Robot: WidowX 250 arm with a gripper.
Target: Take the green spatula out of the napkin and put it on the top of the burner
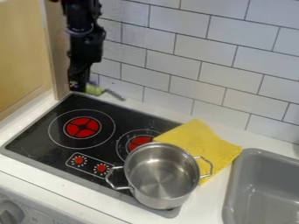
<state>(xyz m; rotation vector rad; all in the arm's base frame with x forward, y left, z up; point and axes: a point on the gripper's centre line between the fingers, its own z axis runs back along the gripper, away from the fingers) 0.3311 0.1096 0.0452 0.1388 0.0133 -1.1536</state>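
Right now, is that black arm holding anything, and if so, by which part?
The gripper is right at the green end of the spatula, whose gray end points away. It may be held there, but an actual grip can't be told.

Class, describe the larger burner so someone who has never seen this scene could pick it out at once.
Find the black cooktop beside the tiled wall. On its half nearer the wooden panel sits the larger burner, a red disc inside pale rings. Nothing covers it, whereas the steel pot partly hides the smaller burner.
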